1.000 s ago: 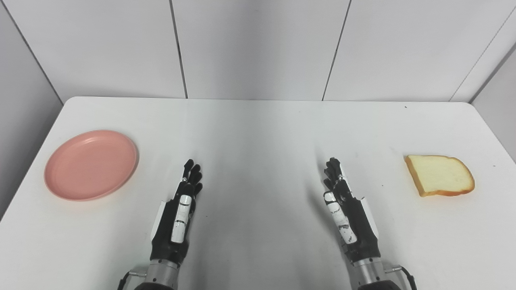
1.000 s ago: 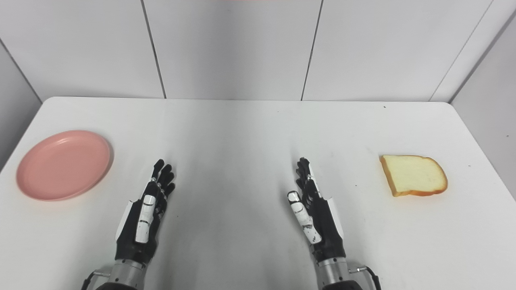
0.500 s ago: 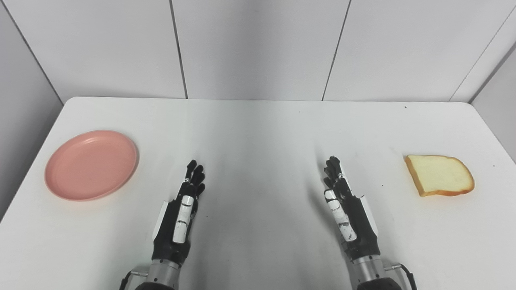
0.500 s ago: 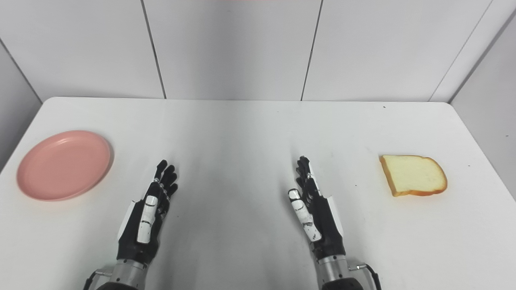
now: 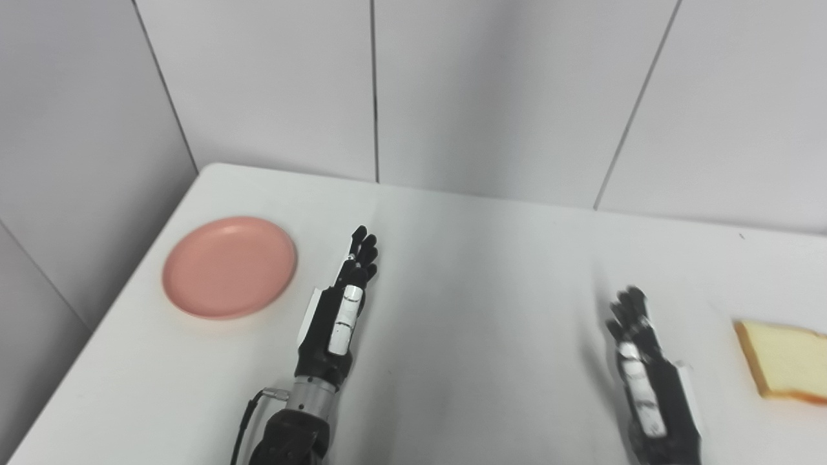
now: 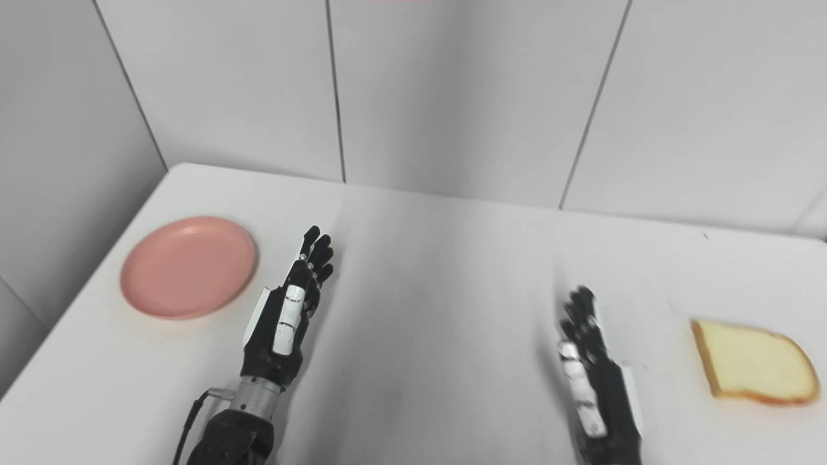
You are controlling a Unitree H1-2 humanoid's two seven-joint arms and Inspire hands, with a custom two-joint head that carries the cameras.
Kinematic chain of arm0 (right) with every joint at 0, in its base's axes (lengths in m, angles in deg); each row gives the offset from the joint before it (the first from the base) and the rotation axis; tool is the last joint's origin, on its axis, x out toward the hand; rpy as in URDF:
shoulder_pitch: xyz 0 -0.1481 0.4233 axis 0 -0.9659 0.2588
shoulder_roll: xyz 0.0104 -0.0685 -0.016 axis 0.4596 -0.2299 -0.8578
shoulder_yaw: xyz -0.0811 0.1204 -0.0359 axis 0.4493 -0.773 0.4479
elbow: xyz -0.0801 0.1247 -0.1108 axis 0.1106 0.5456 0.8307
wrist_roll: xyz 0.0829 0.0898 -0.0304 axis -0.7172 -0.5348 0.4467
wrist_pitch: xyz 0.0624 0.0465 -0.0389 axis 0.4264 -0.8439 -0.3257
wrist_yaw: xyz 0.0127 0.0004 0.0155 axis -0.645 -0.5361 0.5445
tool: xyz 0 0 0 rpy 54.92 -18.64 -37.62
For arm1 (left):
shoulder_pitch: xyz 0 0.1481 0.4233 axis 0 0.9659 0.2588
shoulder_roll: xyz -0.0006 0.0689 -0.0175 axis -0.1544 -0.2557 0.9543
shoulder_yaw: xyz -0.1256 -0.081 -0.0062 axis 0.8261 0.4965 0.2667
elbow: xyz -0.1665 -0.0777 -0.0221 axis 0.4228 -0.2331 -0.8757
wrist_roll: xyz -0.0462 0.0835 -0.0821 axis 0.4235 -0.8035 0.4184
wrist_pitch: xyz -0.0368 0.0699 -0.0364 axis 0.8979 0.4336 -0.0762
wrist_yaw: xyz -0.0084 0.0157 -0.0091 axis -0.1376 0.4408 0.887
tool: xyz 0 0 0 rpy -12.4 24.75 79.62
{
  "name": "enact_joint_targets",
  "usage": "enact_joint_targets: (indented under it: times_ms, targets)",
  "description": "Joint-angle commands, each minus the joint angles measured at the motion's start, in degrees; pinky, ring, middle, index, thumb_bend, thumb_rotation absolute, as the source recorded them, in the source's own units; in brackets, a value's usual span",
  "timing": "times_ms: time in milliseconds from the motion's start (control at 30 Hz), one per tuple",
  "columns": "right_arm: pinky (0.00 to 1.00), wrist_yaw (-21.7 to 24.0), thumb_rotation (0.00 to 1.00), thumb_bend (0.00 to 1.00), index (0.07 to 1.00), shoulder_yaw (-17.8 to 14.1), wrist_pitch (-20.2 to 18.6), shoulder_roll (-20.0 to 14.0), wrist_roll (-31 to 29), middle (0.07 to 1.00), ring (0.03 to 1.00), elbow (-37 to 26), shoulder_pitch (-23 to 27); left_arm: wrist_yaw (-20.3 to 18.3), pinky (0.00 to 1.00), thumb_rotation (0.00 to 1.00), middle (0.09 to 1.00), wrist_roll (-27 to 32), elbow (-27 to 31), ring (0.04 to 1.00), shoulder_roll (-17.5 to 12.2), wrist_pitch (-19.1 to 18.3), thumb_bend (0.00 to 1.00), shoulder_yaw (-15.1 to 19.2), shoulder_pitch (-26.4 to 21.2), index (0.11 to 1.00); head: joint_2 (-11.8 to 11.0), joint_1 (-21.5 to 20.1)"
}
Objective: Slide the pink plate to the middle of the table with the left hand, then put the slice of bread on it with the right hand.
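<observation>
The pink plate (image 5: 229, 267) lies empty near the table's left edge. My left hand (image 5: 339, 309) is just right of it, fingers straight and pointing away from me, open, not touching the plate. The slice of bread (image 6: 753, 363) lies flat at the right, partly cut off by the frame edge in the left eye view. My right hand (image 6: 594, 371) hovers low at the bottom right, open, well left of the bread, holding nothing.
The white table (image 5: 484, 271) has rounded far corners and is boxed in by grey wall panels (image 5: 452, 97) at the back and on the left. Bare tabletop stretches between the two hands.
The camera has swung left and tilted, shifting the whole scene. My left hand has reached forward and stands closer to the plate's right rim. Plate and bread lie where they were.
</observation>
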Motion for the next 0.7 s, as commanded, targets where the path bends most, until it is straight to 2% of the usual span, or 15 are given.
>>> enact_joint_targets:
  times_ms: [0, 100, 267, 400, 567, 667]
  targets:
    - [1.0, 1.2, 0.82, 0.64, 1.0, -0.7, 2.1, -1.1, -0.7, 1.0, 1.0, 3.6, -1.9, 0.4, 1.0, 1.0, 1.0, 1.5, 1.1, 1.0, -0.4, 1.2, 0.77, 1.0, -2.4, 1.0, -0.6, 2.8]
    - [1.0, 2.0, 0.84, 0.65, 1.0, -0.9, 2.7, -1.9, -0.8, 1.0, 1.0, 5.0, -1.7, 0.6, 1.0, 1.0, 1.0, 2.8, 1.4, 1.0, -1.0, 0.1, 0.77, 2.5, -3.7, 1.0, -2.2, 5.6]
    - [1.0, 3.0, 0.87, 0.66, 1.0, -1.3, 4.7, -2.1, -1.8, 1.0, 1.0, 6.8, -1.1, 1.9, 1.0, 1.0, 0.992, 3.6, 2.3, 0.996, -2.9, -1.3, 0.8, 5.9, -5.5, 0.998, -3.5, 7.5]
    - [1.0, 1.7, 0.85, 0.65, 1.0, -2.0, 2.2, -1.5, -2.0, 1.0, 1.0, 5.6, -1.7, 2.2, 1.0, 1.0, 0.978, 4.0, 2.8, 0.987, -5.2, -3.8, 0.85, 8.1, -7.0, 0.981, -3.8, 8.8]
    - [1.0, 1.9, 0.83, 0.63, 1.0, -2.3, 1.5, -1.3, -3.0, 1.0, 1.0, 5.1, -1.9, 1.6, 0.98, 1.0, 0.969, 5.6, 1.5, 0.964, -9.1, -5.2, 0.86, 10.2, -9.0, 0.964, -4.5, 10.1]
    - [1.0, 2.0, 0.82, 0.65, 1.0, -2.4, 1.2, -1.3, -3.3, 1.0, 1.0, 5.1, -1.9, 2.2, 0.97, 1.0, 0.952, 6.2, 0.5, 0.946, -10.4, -5.4, 0.86, 11.4, -9.6, 0.94, -4.8, 10.5]
